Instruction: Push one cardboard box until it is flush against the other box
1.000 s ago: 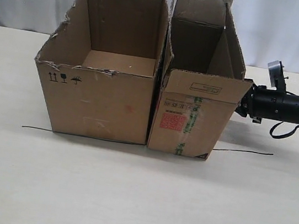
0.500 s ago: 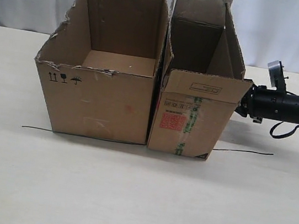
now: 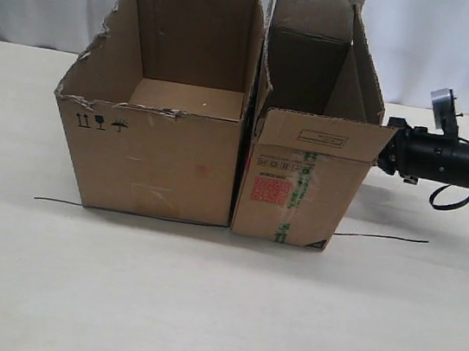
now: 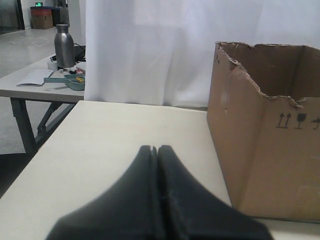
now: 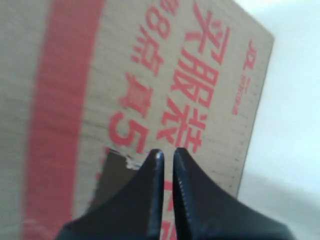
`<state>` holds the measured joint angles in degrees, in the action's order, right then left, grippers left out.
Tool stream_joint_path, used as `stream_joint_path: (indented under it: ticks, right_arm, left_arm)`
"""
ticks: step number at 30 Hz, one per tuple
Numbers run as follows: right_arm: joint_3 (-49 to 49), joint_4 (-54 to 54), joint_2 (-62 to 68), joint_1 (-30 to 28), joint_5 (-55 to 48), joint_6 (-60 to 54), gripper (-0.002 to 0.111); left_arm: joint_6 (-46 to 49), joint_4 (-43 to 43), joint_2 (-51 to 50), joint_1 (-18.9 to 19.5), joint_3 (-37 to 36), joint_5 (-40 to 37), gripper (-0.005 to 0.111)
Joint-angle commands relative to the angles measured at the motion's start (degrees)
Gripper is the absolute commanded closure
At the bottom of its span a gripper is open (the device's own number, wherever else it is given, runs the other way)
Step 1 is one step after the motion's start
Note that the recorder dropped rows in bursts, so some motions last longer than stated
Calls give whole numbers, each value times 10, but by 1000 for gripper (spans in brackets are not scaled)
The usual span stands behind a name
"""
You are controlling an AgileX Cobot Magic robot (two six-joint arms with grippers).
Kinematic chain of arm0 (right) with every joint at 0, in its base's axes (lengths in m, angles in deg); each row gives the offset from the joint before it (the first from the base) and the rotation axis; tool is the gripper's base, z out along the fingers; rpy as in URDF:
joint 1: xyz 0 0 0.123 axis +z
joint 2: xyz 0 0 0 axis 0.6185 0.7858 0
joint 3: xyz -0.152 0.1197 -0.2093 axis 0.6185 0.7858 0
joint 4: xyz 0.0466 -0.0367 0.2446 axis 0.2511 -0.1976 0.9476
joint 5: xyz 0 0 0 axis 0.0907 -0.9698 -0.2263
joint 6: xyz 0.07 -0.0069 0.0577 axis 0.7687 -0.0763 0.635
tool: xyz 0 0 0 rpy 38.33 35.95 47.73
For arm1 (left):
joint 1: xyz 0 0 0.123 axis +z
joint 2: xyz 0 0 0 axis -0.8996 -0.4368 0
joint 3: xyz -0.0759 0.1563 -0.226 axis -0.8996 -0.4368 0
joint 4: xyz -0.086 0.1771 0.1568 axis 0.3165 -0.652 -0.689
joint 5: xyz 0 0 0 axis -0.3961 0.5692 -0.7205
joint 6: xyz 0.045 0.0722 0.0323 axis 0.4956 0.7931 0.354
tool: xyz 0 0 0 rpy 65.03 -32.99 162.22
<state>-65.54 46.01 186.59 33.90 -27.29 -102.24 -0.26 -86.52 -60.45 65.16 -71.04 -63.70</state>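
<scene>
Just ahead of the right gripper (image 5: pixel 166 152), its fingers nearly pressed together on nothing, stands the red-striped side of the cardboard box (image 5: pixel 150 75); contact is unclear. Beyond, that box stands just beside the other box (image 3: pixel 154 160), a thin dark seam between them. The left gripper (image 4: pixel 155 148) has its fingers pressed together.

The right arm (image 3: pixel 459 163) is held level and extended inward from the right edge of the exterior view. The right gripper (image 5: pixel 165 153) is closed, with only a thin slit left between its fingertips. The left gripper (image 4: pixel 154 149) is fully closed, its fingertips pressed together.
</scene>
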Motion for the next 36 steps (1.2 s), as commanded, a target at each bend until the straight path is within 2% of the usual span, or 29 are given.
stream_joint_path:
  ticks: [1, 7, 14, 16, 21, 26, 36]
  right_arm:
    - [30, 10, -59, -47, -40, -25, 103]
    - [170, 88, -191, -76, -10, -139, 103]
    - [335, 88, -420, -34, 216, -230, 103]
    - [370, 88, -487, -22, 248, -233, 103]
    - [454, 88, -665, -8, 261, -228, 103]
    - [514, 88, -810, -8, 334, -194, 103]
    - [580, 88, -942, -8, 283, -160, 103]
  left_arm:
    - [-1, 2, 2, -5, -2, 1, 107]
    - [-1, 3, 2, -5, -2, 3, 107]
    - [-1, 3, 2, -5, -2, 5, 107]
    - [-1, 3, 2, -5, -2, 5, 107]
    - [-1, 3, 2, -5, -2, 5, 107]
    - [-1, 3, 2, -5, -2, 5, 107]
    - [-1, 3, 2, -5, -2, 5, 107]
